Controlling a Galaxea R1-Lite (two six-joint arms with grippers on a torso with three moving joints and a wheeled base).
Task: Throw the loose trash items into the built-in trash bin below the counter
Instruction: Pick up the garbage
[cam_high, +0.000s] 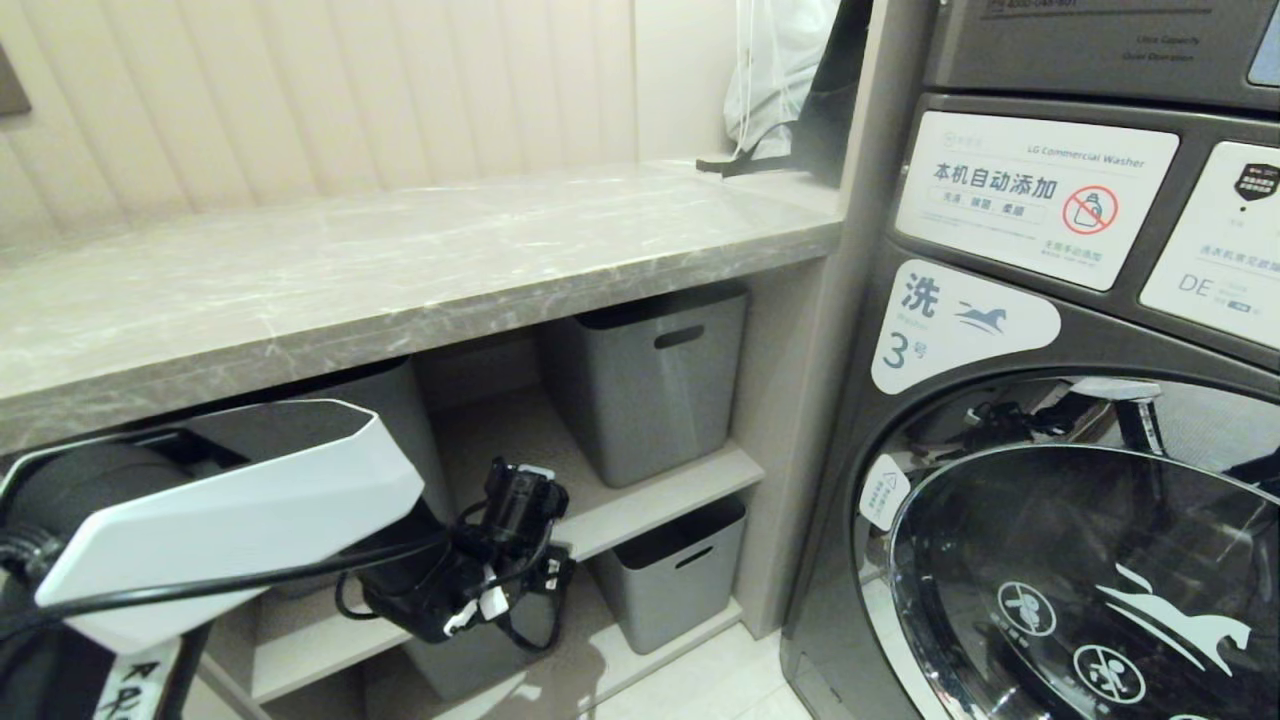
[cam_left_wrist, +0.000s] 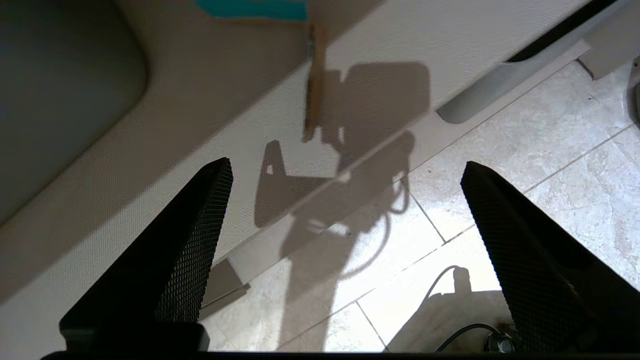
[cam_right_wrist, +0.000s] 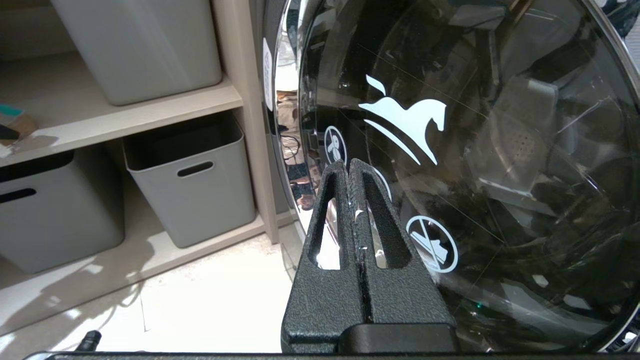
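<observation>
Left gripper (cam_left_wrist: 345, 240) gapes empty, brown strip (cam_left_wrist: 314, 85) just beyond it.

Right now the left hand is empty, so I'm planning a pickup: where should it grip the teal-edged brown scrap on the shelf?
Likely across its narrow width, from above: the teal-edged brown scrap seems to stand up off the shelf, so its sides give purchase. The left hand stands open.
</observation>
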